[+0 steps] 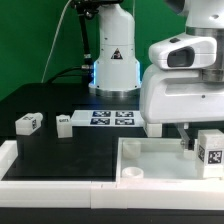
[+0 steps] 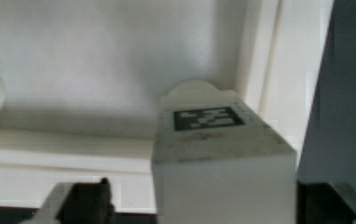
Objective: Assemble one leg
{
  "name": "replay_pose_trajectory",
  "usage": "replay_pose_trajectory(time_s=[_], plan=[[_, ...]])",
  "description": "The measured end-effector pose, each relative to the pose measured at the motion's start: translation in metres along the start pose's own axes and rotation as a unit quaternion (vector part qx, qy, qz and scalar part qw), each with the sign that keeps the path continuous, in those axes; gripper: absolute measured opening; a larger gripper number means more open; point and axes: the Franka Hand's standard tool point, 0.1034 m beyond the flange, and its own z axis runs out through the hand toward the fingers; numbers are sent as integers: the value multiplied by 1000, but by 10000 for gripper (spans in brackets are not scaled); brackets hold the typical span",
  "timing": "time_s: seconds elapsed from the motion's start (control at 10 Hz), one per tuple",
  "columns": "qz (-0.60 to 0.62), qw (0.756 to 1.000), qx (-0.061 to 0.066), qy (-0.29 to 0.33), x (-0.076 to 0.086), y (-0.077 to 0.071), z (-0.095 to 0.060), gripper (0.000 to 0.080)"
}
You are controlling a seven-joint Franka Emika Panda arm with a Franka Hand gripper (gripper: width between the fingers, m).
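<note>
My gripper (image 1: 199, 138) is starting to close on a leg (image 1: 210, 150), a white blocky peg with a black-and-white tag. It is over the near right corner of the big white tray (image 1: 150, 158). In the wrist view the leg (image 2: 219, 150) runs out from between the dark fingers (image 2: 86, 200), tag side up, with the tray's floor and side wall (image 2: 264, 60) behind it. The gripper's midpoint in that view (image 2: 207, 205) lies on the leg. Two more legs (image 1: 27, 122) (image 1: 63, 122) lie on the black table at the exterior view's left.
The marker board (image 1: 110, 118) lies at the back middle of the table, before the robot's base (image 1: 113, 65). A round corner socket (image 1: 132, 172) shows at the tray's near left corner. A white rim (image 1: 20, 165) runs along the table's front.
</note>
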Motion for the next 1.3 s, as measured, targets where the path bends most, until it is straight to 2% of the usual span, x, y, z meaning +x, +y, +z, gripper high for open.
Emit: replay_pose_trajectory(time_s=[0.1, 0.2, 0.4, 0.6, 0.7, 1.0, 1.2, 1.3], plan=[[0, 1000, 0, 0, 0, 0, 0, 436], [11, 1000, 0, 0, 0, 0, 0, 289], [52, 999, 1, -1, 0, 0, 0, 290], [211, 977, 4, -3, 1, 4, 1, 290], [283, 959, 4, -5, 0, 5, 2, 290], [483, 875, -2, -16, -2, 3, 2, 291], [581, 814, 0, -16, 0, 5, 2, 291], [597, 802, -1, -19, 0, 7, 2, 291]])
